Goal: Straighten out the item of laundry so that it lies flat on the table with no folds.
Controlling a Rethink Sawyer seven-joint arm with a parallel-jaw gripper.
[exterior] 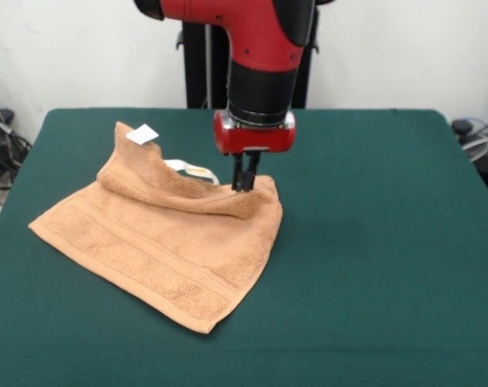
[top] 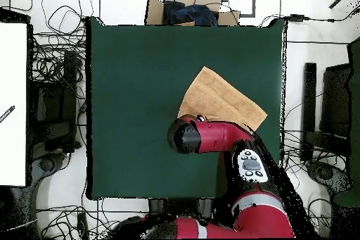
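The orange-tan towel (exterior: 159,242) lies on the dark green table (exterior: 373,242), left of centre in the front view. Its far edge is folded over and lifted, with the white tag (exterior: 142,135) sticking up at the far left corner and a white loop (exterior: 191,170) showing behind the fold. My gripper (exterior: 244,184) comes straight down from the red arm and is shut on the towel's far right corner, holding it a little above the table. In the overhead view the towel (top: 218,100) shows right of centre, and the arm hides the gripper and the towel's near edge.
Black cables (exterior: 2,145) and gear lie beyond the table's left edge in the front view. The robot's black pedestal (exterior: 197,64) stands behind the far edge. Boxes (top: 190,5) sit past the table's top edge in the overhead view.
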